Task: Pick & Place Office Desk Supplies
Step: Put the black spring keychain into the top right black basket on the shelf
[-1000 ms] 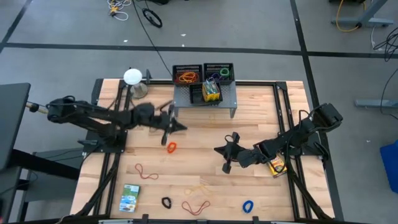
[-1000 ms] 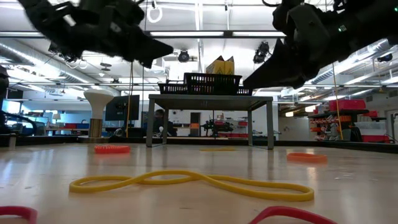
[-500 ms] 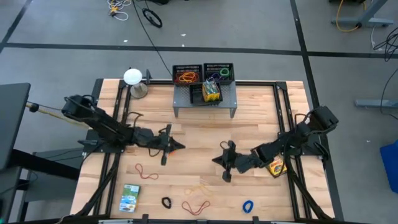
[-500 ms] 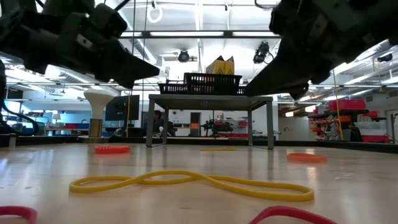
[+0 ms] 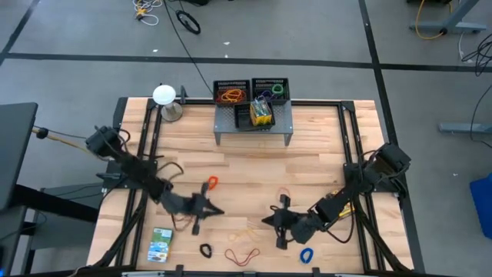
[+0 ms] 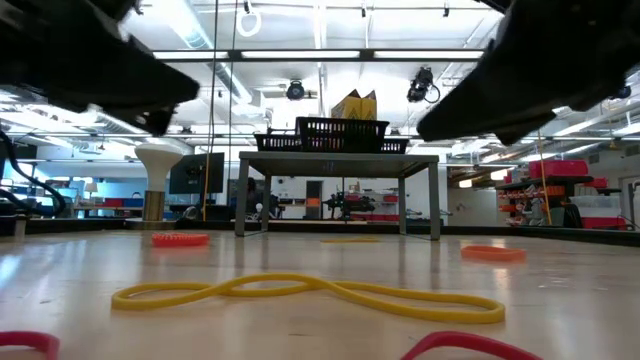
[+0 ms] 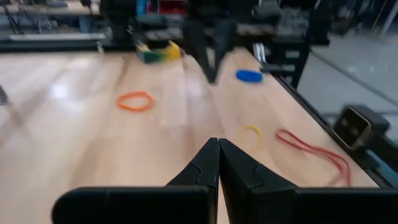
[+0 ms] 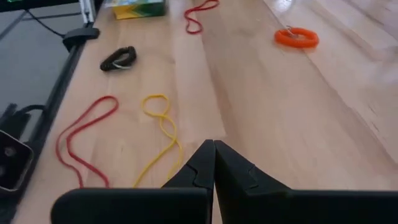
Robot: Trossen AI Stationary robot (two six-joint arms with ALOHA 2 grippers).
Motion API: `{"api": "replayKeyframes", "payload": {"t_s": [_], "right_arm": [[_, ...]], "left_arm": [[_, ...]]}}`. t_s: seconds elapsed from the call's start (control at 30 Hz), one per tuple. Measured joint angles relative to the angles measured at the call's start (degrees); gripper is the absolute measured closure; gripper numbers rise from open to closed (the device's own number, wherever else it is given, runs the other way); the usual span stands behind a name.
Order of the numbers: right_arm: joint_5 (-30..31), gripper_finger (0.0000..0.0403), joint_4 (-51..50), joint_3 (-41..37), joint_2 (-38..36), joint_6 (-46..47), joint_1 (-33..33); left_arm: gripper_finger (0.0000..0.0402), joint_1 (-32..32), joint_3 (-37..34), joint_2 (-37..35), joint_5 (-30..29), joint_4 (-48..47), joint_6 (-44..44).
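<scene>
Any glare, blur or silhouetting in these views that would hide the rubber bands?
Low view: both arms are dark silhouettes against bright ceiling lights, while the yellow rubber band is sharp. Left wrist view: soft throughout, with glare on the wooden table; the orange band still reads. Right wrist view: clearest; the black band and red band are distinct. High view: evenly lit.

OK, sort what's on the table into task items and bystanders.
Task items:
- twisted yellow rubber band
- orange rubber band
- blue rubber band
- black rubber band
- long red rubber band
- green-white card box
- black mesh trays

Bystanders:
- grey perforated metal shelf
- white flared piece on a stand
</scene>
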Motion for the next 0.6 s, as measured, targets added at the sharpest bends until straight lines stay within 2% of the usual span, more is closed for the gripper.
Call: {"api": "replayKeyframes", "payload": {"t_s": [0.13,0.33,0.6], "right_arm": [[3.0,0.0394,-0.3,-0.8,0.0,0.9,0.7],[3.0,0.0394,-1.4,-0.8,0.0,-2.0,0.7],[2.9,0.0394,-1.8,-0.8,0.0,-3.6,0.7]], "left_arm": [[0.0391,-4.3,7.8,2.5,-2.7,-12.5,-3.9],[0.0387,-7.7,20.5,5.9,-2.4,-34.0,-15.8],[0.0330,-10.7,36.0,10.1,7.7,-67.2,-38.0]]}}
